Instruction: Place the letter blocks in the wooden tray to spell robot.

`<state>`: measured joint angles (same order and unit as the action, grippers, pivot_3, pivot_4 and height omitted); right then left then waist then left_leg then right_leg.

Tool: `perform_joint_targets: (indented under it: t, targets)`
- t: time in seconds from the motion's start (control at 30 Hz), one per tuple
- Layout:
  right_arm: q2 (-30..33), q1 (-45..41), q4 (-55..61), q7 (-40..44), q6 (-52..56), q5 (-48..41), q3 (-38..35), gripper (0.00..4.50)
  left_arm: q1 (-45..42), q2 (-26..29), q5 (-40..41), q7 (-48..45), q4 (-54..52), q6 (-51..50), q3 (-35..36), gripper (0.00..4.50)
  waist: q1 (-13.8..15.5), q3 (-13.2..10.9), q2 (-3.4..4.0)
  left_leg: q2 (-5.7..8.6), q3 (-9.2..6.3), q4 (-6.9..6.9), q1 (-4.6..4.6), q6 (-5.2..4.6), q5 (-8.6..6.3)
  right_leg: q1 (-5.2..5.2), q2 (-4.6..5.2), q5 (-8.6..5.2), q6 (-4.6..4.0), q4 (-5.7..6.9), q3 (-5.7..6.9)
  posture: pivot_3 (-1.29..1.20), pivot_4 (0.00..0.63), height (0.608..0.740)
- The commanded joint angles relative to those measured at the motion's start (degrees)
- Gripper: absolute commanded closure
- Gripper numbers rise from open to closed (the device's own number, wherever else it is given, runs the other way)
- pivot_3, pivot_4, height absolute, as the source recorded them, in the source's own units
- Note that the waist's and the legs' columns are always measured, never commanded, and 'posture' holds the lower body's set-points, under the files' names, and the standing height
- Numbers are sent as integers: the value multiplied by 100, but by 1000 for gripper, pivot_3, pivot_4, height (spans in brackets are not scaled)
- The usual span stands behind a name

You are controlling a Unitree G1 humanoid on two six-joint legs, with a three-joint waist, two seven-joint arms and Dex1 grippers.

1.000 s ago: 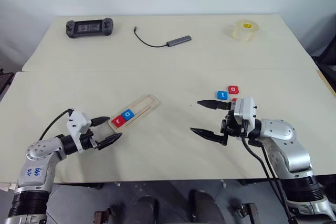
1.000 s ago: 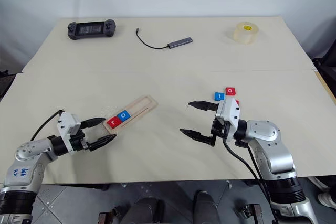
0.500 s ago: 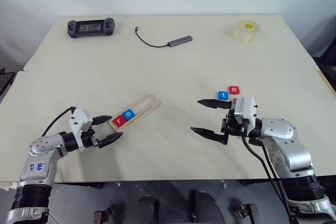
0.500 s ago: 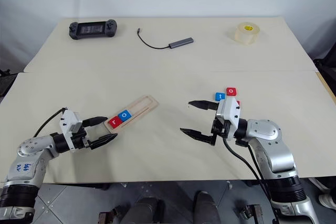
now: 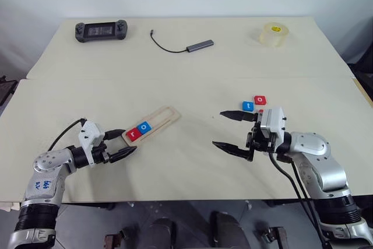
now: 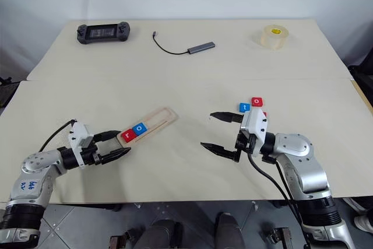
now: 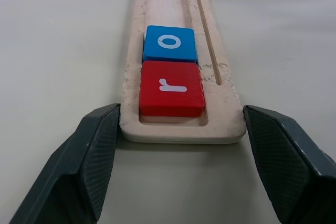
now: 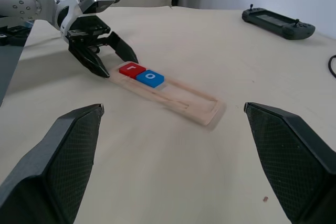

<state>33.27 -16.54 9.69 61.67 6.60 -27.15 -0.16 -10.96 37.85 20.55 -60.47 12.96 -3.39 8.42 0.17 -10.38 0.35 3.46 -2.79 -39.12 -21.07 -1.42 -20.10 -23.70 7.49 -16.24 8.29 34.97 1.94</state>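
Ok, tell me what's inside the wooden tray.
The wooden tray holds a red r block at its near end and a blue o block touching it; the remaining groove is bare. Nothing is covered.

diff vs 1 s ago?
The left claw has narrowed around the near end of the wooden tray; in the left wrist view its fingers stand at the tray's two sides. The tray has turned slightly. Unchanged: the red r block and blue o block in the groove, and the right claw, wide open.
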Motion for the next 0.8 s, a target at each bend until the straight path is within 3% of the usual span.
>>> perform_joint_targets:
  t: [0.03, 0.3, 0.6, 0.7, 0.8]
  targets:
    - [267, 196, 305, 4, 6, -173, -441, 0, -208, -97, -75, -353, -436, 176, -439, 1111, 42, 0, 0, 1, -1, -1, -1, 0, 0, 0, 1, 0, 0, 0, 1, 0, 150, 740]
    - [933, 1713, 1076, 82, 170, -532, -1606, 0, -1215, -555, -811, -803, -17, 706, -1675, 1111, 133, -1, -2, 3, -4, -2, -12, -2, 0, 3, -3, 1, 2, -10, 12, 0, 150, 740]
    - [903, 2998, 1497, -155, 205, -598, -2363, 0, -2142, -928, -1168, -984, 1368, 1215, -1968, 1111, 114, -3, -6, 1, 12, -7, 2, -7, 5, 10, -6, 3, 7, 0, 7, 0, 150, 740]
    - [818, 3179, 1574, -295, 206, -619, -2451, 0, -2150, -919, -1043, -1048, 1402, 1191, -1852, 96, 123, -3, -6, 1, 10, -8, 3, -8, 8, 11, -4, 4, 8, 2, 7, 0, 150, 740]
    - [712, 3387, 1549, -476, 235, -673, -2678, 0, -2026, -818, -797, -1119, 1329, 1152, -1573, 41, 125, -3, -6, 2, 7, -8, 0, -8, 8, 10, -4, 4, 8, 0, 6, 0, 150, 740]
